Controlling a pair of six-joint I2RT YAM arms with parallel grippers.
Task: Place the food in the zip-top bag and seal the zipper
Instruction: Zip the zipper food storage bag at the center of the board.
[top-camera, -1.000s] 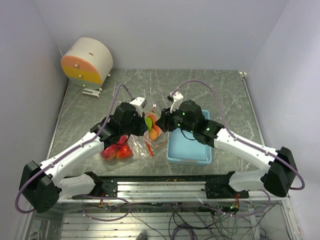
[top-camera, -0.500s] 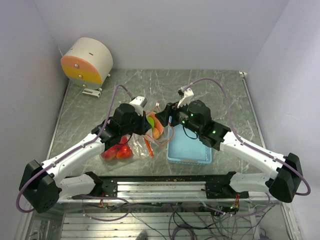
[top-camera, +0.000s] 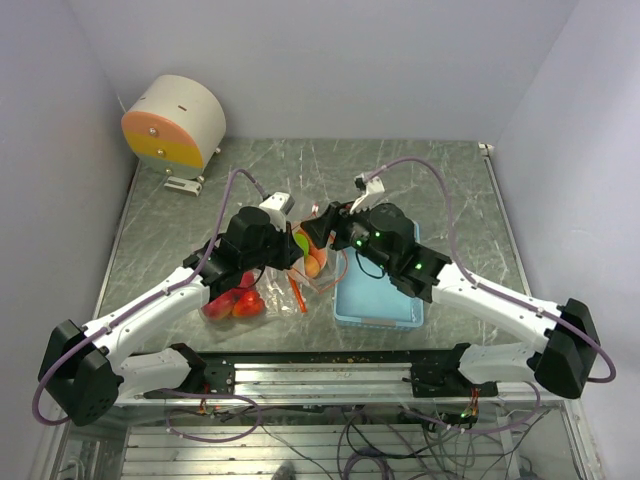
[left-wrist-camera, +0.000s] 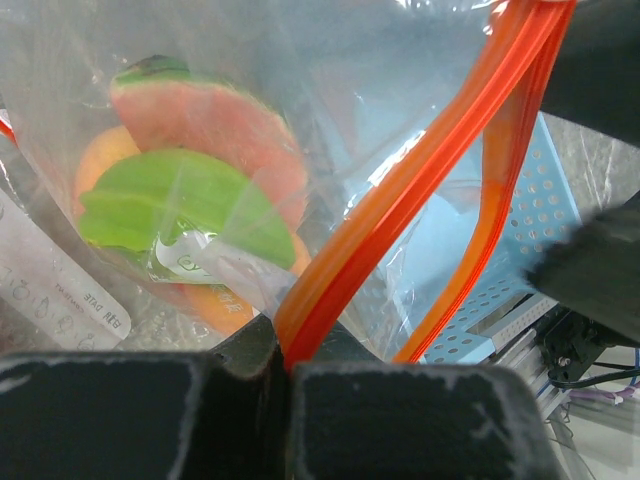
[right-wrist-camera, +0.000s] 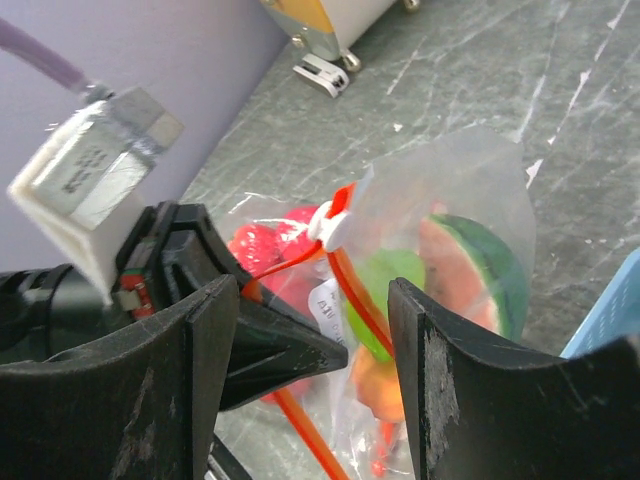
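The left claw (left-wrist-camera: 285, 365) is clamped on one end of the zipper (left-wrist-camera: 400, 200), whose strip runs toward the partly open right claw (right-wrist-camera: 312, 300), with the fruit-filled bag (top-camera: 318, 262) between the arms on the worktop (top-camera: 450, 190).

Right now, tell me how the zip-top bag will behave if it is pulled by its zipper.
Likely floppy: the zip-top bag is thin, crinkled film, creasing where the left gripper pinches the zipper. Probably light itself, so the food inside would shift and weigh it down.
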